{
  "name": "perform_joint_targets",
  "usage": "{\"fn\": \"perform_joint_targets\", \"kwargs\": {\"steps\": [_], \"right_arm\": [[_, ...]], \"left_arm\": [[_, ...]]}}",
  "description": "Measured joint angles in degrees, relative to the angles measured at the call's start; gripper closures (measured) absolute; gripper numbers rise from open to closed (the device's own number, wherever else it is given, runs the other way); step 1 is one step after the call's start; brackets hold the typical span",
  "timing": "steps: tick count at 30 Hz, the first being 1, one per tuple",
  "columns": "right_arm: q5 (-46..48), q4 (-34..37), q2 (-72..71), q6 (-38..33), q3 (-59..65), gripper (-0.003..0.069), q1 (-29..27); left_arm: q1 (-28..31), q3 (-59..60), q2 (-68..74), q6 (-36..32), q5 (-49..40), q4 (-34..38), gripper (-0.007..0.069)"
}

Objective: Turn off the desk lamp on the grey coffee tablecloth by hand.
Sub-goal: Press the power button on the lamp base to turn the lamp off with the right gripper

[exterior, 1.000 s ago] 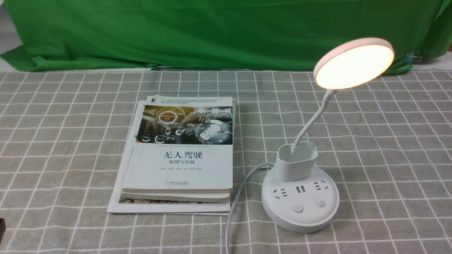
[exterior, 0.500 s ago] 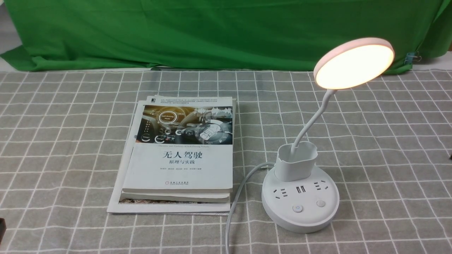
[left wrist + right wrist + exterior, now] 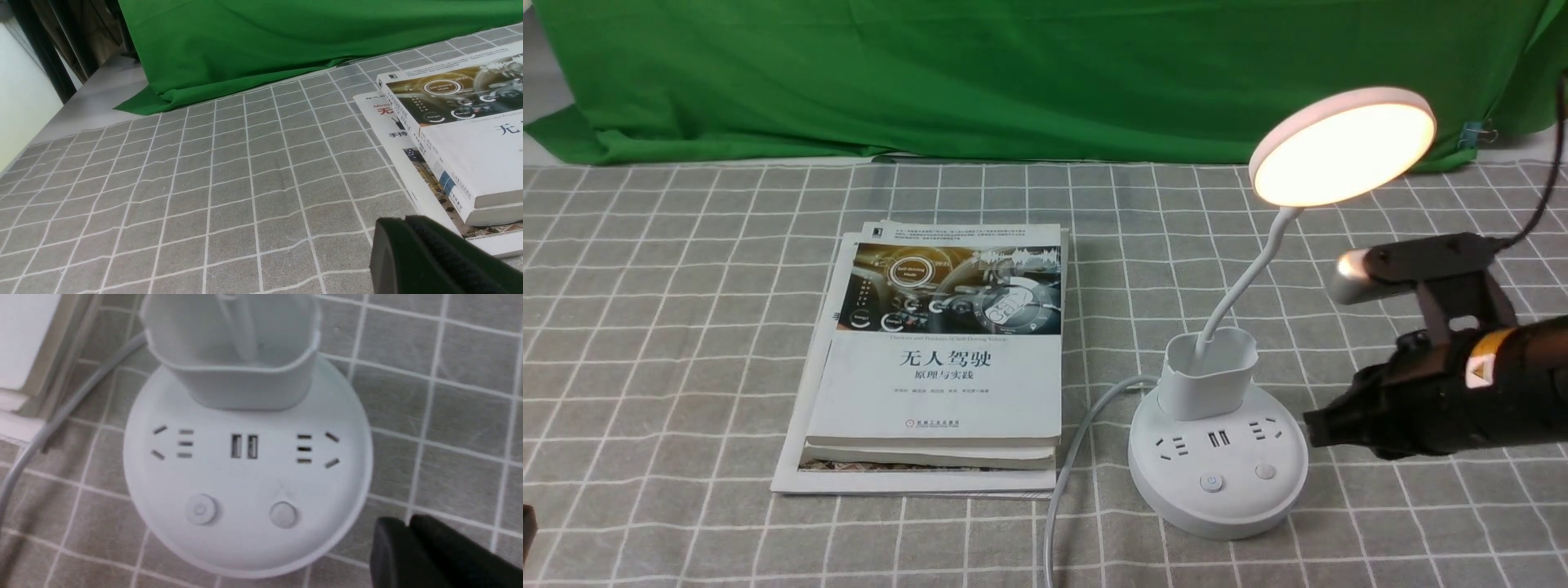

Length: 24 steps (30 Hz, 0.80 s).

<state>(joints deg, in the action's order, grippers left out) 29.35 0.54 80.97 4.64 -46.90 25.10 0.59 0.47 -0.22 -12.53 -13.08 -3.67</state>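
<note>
The white desk lamp (image 3: 1217, 457) stands on the grey coffee tablecloth (image 3: 686, 286), right of centre. Its disc head (image 3: 1342, 147) glows warm, lit. Its round base carries sockets, a power button (image 3: 1211, 483) and a second button (image 3: 1264, 471). The base also shows in the right wrist view (image 3: 245, 477), with both buttons (image 3: 201, 509) near. My right gripper, the hand (image 3: 1313, 429), is shut and empty, hovering just right of the base, apart from it; its tip shows in the right wrist view (image 3: 402, 528). My left gripper (image 3: 402, 224) is shut and empty, low over the cloth at the front left.
A stack of books (image 3: 939, 359) lies left of the lamp; it also shows in the left wrist view (image 3: 461, 143). The lamp's white cord (image 3: 1070, 457) runs between books and base toward the front edge. A green backdrop cloth (image 3: 1013, 73) hangs at the back.
My right arm has come into the front view from the right edge and now hovers beside the lamp's base. The lamp stays lit. The left arm has not moved.
</note>
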Motion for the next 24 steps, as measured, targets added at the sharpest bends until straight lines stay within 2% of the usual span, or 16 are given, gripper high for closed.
{"fn": "perform_joint_targets", "kwargs": {"steps": [8, 16, 24], "right_arm": [[5.9, 0.3, 5.9, -1.0, -3.7, 0.0575, 3.9], [-1.1, 0.6, 8.3, -1.1, -4.1, 0.0575, 4.3], [-1.1, 1.6, 14.2, -1.1, -4.4, 0.0575, 4.3]], "left_arm": [[0.0, 0.0, 0.0, 0.0, 0.0, 0.0, 0.0624], [0.0, 0.0, 0.0, 0.0, 0.0, 0.0, 0.0624], [0.0, 0.0, 0.0, 0.0, 0.0, 0.0, 0.0624]]}}
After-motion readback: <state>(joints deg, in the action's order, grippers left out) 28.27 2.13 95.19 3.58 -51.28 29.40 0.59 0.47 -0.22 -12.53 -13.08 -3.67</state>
